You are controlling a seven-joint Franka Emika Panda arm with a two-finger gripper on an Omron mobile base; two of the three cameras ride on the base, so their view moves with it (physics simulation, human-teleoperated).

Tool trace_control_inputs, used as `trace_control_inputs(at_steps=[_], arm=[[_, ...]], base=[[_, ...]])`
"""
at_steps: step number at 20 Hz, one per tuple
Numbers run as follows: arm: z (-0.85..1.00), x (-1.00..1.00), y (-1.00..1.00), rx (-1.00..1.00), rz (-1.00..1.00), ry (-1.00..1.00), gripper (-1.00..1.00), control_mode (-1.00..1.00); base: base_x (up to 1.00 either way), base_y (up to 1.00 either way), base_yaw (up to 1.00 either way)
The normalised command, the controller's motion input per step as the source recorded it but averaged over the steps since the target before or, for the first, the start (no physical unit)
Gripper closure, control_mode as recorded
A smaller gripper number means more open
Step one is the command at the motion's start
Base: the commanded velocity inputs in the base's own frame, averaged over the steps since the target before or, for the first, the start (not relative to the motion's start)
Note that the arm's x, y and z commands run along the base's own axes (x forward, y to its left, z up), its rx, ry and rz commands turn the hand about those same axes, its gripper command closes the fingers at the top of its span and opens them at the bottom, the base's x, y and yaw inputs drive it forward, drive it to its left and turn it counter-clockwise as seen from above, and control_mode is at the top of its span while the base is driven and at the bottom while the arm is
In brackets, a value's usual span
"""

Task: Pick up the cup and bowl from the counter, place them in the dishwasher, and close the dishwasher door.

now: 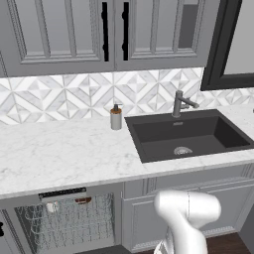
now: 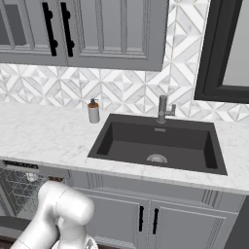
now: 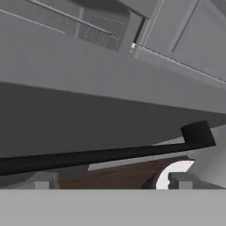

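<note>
The dishwasher (image 1: 69, 223) stands open under the counter (image 1: 64, 154), its grey wire rack (image 2: 17, 192) showing. In the rack sit the reddish-brown bowl (image 1: 83, 201) and, to its left, the white cup (image 1: 51, 207); both appear again as the bowl (image 2: 55, 180) and the cup (image 2: 31, 177). The hand view looks closely at the dishwasher door (image 3: 88, 123), a dark grey panel with its black bar handle (image 3: 101, 155) running across. My gripper (image 3: 110, 182) is open just short of that handle, its fingertips (image 3: 42, 180) wide apart and nothing between them.
A soap dispenser (image 1: 116, 117) stands on the counter left of the dark sink (image 1: 188, 136) with its faucet (image 1: 179, 103). Grey cabinet doors (image 2: 141, 216) lie under the sink, beside the dishwasher. Upper cabinets (image 1: 64, 30) hang above. Wooden floor (image 3: 119, 174) shows below the door.
</note>
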Motion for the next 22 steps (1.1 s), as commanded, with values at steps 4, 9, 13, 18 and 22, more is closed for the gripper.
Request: trace_control_inputs(at_steps=[4,9,13,18,22], arm=[[-0.37,0.70,0.13,0.00,0.00,-0.18,-1.00,-1.00],[-0.17,0.76,0.01,0.00,0.07,-0.20,-1.00,-1.00],[0.02,1.00,-0.06,0.00,0.22,-0.31,-1.00,-1.00],[0.19,1.00,-0.22,0.00,0.27,-0.28,-1.00,-1.00],[0.31,1.00,-0.24,0.01,0.23,-0.29,-1.00,-1.00]], base=[[0.00,0.00,0.00],[0.00,0.00,0.00],[0.00,0.00,0.00],[0.00,0.00,0.00],[0.00,0.00,0.00]])
